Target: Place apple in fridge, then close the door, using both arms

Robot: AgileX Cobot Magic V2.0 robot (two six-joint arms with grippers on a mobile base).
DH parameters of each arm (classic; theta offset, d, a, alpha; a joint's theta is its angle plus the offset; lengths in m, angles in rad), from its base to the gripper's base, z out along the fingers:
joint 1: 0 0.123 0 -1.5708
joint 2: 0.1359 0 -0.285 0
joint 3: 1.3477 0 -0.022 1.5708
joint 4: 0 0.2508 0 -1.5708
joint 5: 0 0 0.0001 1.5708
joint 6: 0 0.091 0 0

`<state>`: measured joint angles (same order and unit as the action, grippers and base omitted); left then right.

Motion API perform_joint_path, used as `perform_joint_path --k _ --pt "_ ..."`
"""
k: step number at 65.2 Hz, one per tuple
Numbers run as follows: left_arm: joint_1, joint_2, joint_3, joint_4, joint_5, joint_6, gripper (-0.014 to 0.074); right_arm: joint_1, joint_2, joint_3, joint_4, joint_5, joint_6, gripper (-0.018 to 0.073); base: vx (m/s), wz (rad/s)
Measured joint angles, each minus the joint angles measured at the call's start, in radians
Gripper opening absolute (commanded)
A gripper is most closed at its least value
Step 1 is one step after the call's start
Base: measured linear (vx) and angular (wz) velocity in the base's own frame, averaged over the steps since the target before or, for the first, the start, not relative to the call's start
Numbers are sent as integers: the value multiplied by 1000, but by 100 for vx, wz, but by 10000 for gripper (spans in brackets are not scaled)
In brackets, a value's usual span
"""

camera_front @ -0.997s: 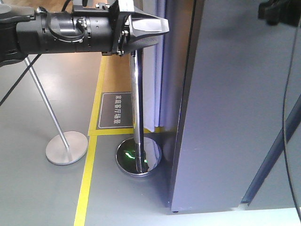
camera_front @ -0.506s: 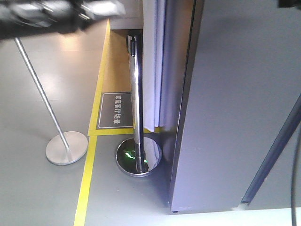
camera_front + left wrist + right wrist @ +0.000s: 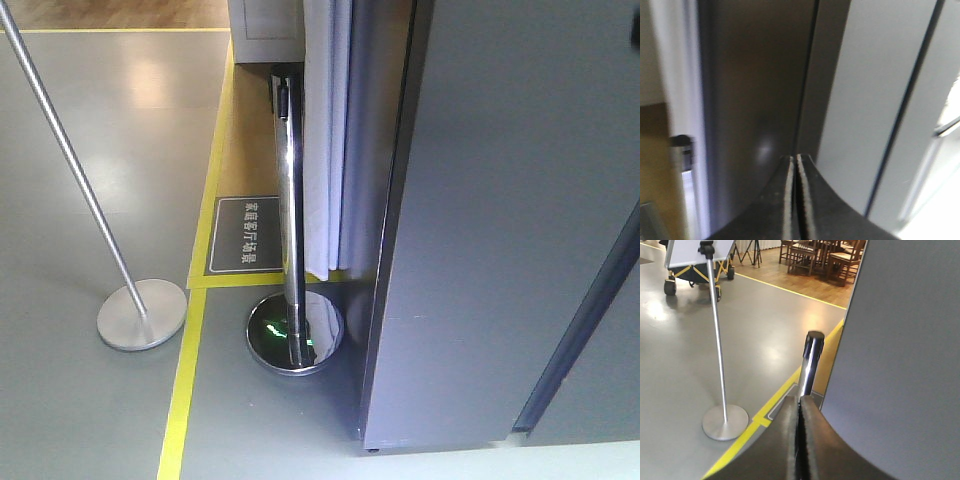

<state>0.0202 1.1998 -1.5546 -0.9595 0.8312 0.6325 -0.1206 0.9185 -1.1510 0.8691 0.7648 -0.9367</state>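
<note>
The fridge (image 3: 500, 220) stands at the right of the front view, its dark grey outer face toward me and its door shut. It also shows in the left wrist view (image 3: 865, 100) and in the right wrist view (image 3: 905, 365). No apple is in view. My left gripper (image 3: 795, 160) is shut and empty, its tips close in front of the fridge's dark side and a vertical seam. My right gripper (image 3: 800, 401) is shut and empty, beside the fridge's grey face. Only a dark bit of an arm shows in the front view, at the top right edge.
A chrome stanchion post (image 3: 290, 200) with a round mirrored base (image 3: 295, 335) stands just left of the fridge; its top shows in the right wrist view (image 3: 812, 360). A second thin post on a grey disc base (image 3: 142, 313) stands further left. Yellow floor tape (image 3: 185, 380) runs past.
The left arm, stretched across the top of the front view a second ago, has drawn up and out of that view. The dark arm part at top right has mostly gone too.
</note>
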Motion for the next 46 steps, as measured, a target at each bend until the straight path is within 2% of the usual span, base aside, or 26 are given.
perform_joint_path --k 5,14,22,33,41,46 --pt "0 -61 15 83 -9 -73 -8 0 -90 119 5 -12 -14 -4 0 0" --pt "0 -201 153 147 -74 -122 -8 0 -261 309 5 -38 -25 -4 0 0" --pt "0 -354 374 158 -145 -131 -8 0 -382 458 5 -81 -25 -4 0 0" --pt "0 -619 759 163 -265 -134 -8 0 -499 612 5 -88 -26 -4 0 0" --pt "0 -791 985 161 -358 -141 -8 0 -539 674 4 -87 -26 -3 0 0" --pt "0 -864 1072 159 -394 -148 -8 0 -547 691 4 -87 -26 -3 0 0"
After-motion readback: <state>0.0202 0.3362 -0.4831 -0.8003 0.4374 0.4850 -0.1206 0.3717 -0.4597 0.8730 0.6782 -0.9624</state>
